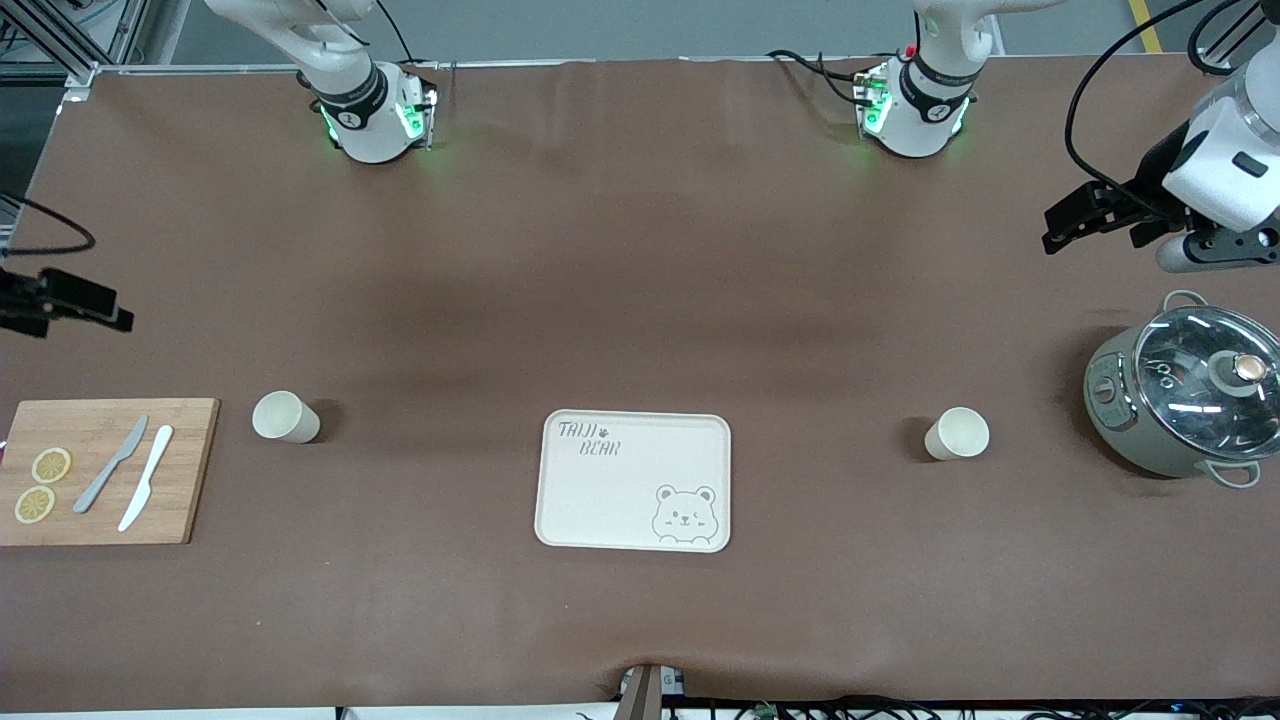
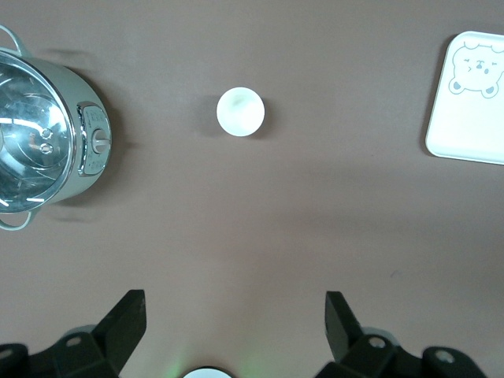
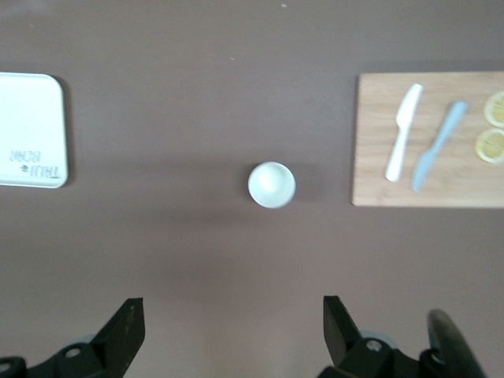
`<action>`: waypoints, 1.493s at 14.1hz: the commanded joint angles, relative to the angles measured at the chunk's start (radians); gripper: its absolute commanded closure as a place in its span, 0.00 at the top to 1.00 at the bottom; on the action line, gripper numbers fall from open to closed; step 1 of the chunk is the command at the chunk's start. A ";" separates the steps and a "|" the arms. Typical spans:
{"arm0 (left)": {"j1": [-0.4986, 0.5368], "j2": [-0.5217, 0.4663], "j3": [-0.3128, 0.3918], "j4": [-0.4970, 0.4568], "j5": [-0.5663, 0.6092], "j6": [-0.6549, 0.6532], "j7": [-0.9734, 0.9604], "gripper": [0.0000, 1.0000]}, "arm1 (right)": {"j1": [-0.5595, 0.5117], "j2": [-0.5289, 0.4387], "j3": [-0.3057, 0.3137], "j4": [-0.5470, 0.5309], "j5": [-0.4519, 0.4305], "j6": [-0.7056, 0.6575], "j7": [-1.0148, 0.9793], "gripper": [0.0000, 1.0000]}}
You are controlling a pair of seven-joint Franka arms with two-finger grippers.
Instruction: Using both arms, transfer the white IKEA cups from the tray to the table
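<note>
Two white IKEA cups stand upright on the brown table, one on each side of the bear tray (image 1: 640, 490). One cup (image 1: 285, 416) is toward the right arm's end, beside the cutting board. The other cup (image 1: 957, 433) is toward the left arm's end, beside the pot. My left gripper (image 1: 1075, 222) hangs open and empty in the air over bare table near the pot. Its wrist view shows its cup (image 2: 240, 111) well ahead of the open gripper (image 2: 235, 315). My right gripper (image 1: 65, 300) hangs open and empty over bare table. Its wrist view shows its cup (image 3: 272, 184) ahead of the open gripper (image 3: 233, 319).
A wooden cutting board (image 1: 185, 470) with two knives and two lemon slices lies at the right arm's end. A grey pot with a glass lid (image 1: 1185, 395) stands at the left arm's end. The tray also shows in the left wrist view (image 2: 472, 118) and the right wrist view (image 3: 30, 118).
</note>
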 commanded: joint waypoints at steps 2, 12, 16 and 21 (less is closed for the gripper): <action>0.011 -0.025 -0.014 -0.025 -0.006 0.009 -0.004 1.00 | 0.042 -0.228 0.006 -0.270 -0.072 0.085 0.042 1.00; 0.012 -0.007 -0.011 0.003 -0.007 0.023 -0.005 1.00 | 0.003 -0.258 0.003 -0.312 -0.079 0.156 0.036 1.00; 0.016 0.007 -0.011 0.017 -0.007 0.020 0.000 1.00 | 0.022 -0.258 0.004 -0.311 -0.081 0.154 0.041 1.00; 0.013 0.013 -0.007 0.018 -0.006 0.018 -0.005 1.00 | 0.017 -0.258 0.004 -0.312 -0.081 0.148 0.042 1.00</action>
